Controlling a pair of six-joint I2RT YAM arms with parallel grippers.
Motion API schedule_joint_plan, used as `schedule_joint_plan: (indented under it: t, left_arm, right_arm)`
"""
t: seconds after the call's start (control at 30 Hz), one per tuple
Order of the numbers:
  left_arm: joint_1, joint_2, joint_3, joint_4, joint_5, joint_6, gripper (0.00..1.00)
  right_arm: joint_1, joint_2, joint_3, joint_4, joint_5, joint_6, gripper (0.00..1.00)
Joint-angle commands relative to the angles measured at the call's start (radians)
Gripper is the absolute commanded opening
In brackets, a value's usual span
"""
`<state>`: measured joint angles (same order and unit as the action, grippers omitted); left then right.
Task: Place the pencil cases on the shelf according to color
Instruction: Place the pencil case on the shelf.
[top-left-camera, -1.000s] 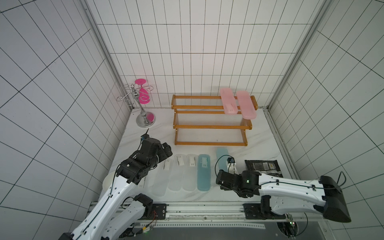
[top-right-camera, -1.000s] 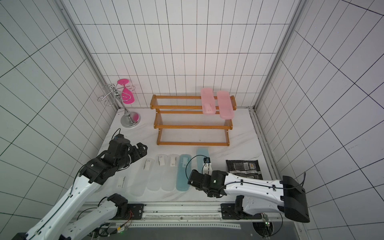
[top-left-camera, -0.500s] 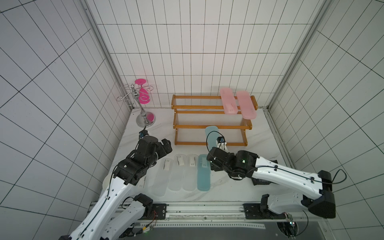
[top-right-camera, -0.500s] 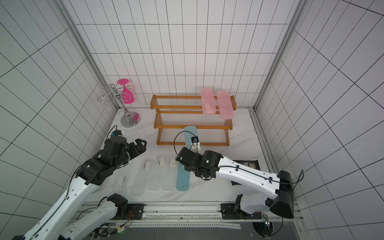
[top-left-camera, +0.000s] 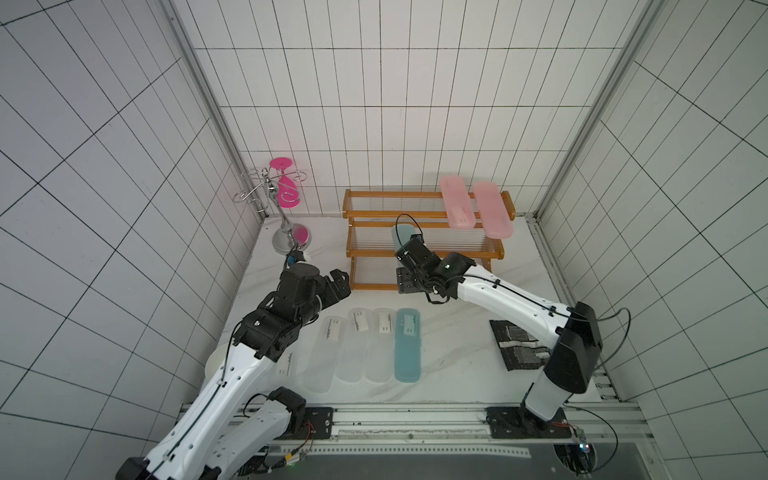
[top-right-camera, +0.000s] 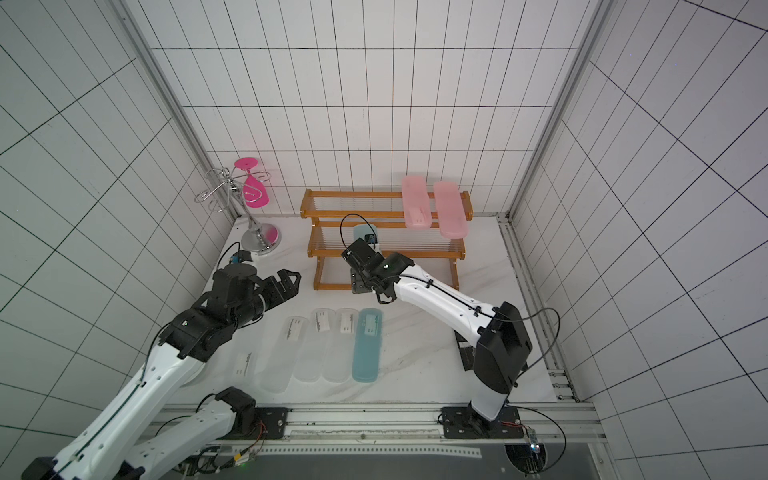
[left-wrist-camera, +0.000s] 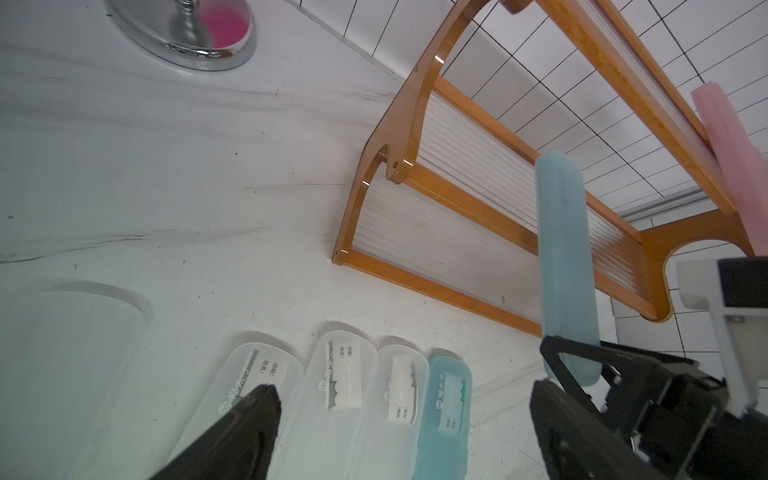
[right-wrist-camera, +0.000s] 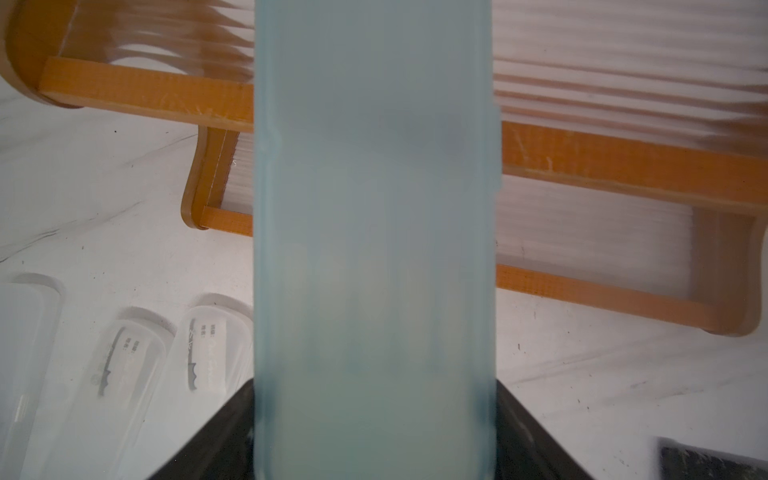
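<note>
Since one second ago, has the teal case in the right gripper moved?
Yes. The right gripper carried the teal pencil case from beside the second teal case up toward the shelf.

Right gripper (top-left-camera: 402, 259) clamps teal case (top-left-camera: 401, 236), raised before shelf (top-left-camera: 424, 253) middle tier at tabletop (top-left-camera: 457, 332) 12 o'clock. Two pink cases (top-left-camera: 457, 206) on top tier, 3 o'clock end. Second teal case (top-left-camera: 407, 353) and four clear cases (top-left-camera: 355, 353) in row, 7 o'clock.

White tiled walls (top-left-camera: 374, 104) enclose a white marbled tabletop (top-left-camera: 457, 353).
</note>
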<state>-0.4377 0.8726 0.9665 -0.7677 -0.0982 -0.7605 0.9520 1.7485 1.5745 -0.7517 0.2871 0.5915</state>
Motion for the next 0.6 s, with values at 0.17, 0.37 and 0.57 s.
schedule_joint_plan:
  t: [0.17, 0.37, 0.57]
  left_arm:
    - [0.002, 0.020, -0.016, 0.045, 0.026, 0.062, 0.98]
    - [0.001, 0.029, -0.064, 0.085, 0.090, 0.011, 0.98]
    - [0.000, 0.004, -0.097, 0.084, 0.104, -0.007, 0.98]
  right_arm:
    - [-0.045, 0.151, 0.219, 0.056, -0.029, -0.055, 0.71]
    - [-0.065, 0.246, 0.315, 0.045, -0.031, -0.036, 0.71]
    - [-0.071, 0.267, 0.351, 0.037, -0.032, -0.016, 0.89]
